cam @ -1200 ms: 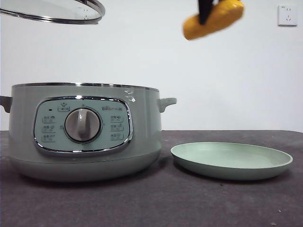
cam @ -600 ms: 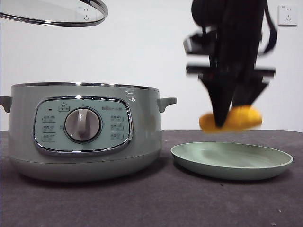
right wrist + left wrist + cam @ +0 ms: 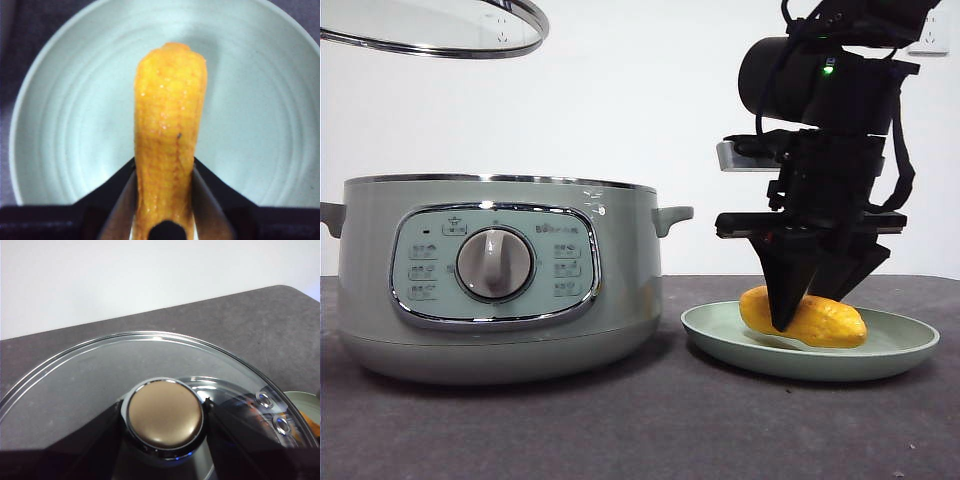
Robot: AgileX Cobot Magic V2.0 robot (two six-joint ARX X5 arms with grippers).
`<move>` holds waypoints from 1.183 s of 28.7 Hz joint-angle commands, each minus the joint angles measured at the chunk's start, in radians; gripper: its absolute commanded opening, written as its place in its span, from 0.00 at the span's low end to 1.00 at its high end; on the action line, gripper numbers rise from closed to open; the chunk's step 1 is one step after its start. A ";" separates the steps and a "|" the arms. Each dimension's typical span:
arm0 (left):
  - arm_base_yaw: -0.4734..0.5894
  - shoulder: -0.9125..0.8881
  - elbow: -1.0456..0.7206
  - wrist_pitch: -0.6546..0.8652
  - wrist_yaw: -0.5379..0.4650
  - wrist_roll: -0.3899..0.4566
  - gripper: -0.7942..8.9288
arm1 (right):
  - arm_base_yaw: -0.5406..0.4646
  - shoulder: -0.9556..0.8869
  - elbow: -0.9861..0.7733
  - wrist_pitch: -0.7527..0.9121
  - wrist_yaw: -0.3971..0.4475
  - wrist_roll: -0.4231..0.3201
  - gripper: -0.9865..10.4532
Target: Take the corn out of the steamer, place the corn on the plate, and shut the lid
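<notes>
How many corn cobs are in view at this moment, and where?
1. The corn lies on the plate, clamped by the right gripper. The steamer's inside is hidden, so more could be there.

lid (image 3: 430,28) running off the front view's top and left edges, knob out of sight there. steamer (image 3: 500,275) open, its inside hiding behind the wall; left handle clipped. corn (image 3: 805,318) partly hiding behind the right gripper (image 3: 810,300). panel icons reading too small.
</notes>
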 commanded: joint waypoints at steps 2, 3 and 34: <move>0.001 0.002 0.014 0.063 -0.001 -0.005 0.07 | -0.015 0.011 -0.008 -0.003 0.002 0.013 0.19; 0.001 0.007 0.014 0.065 0.001 -0.005 0.07 | -0.020 0.011 -0.008 -0.010 0.002 0.013 0.24; -0.014 0.326 0.014 0.204 0.180 -0.066 0.07 | -0.063 -0.275 -0.008 -0.081 -0.002 0.028 0.44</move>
